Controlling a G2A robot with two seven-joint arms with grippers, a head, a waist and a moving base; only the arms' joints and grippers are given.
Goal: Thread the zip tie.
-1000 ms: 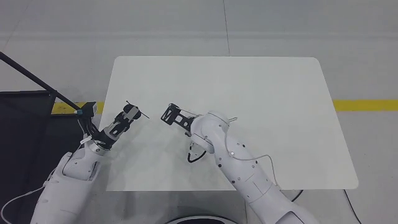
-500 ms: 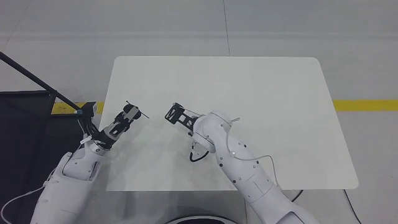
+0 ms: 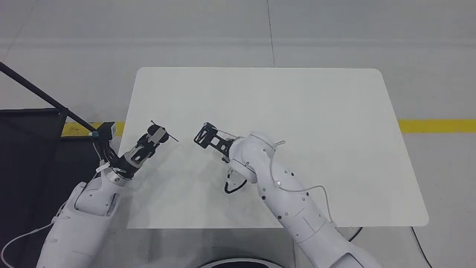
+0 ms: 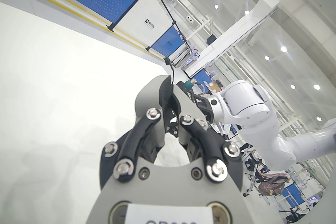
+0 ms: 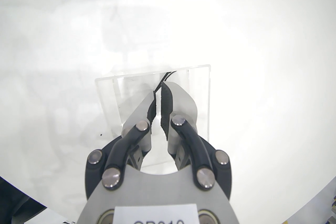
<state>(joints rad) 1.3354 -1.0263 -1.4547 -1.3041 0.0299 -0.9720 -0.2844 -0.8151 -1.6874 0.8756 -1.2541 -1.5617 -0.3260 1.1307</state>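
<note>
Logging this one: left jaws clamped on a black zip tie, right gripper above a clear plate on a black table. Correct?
Not quite. The table is white, not black; the top view shows it. The rest stands: the left gripper has its jaws clamped on the black zip tie, and the right gripper is above the clear plate.

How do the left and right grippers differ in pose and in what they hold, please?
The left gripper points out across the table, the right gripper at a slant down toward it. The left pinches the zip tie below its head; the right pinches a thin black strand over a clear plate. Both are shut.
</note>
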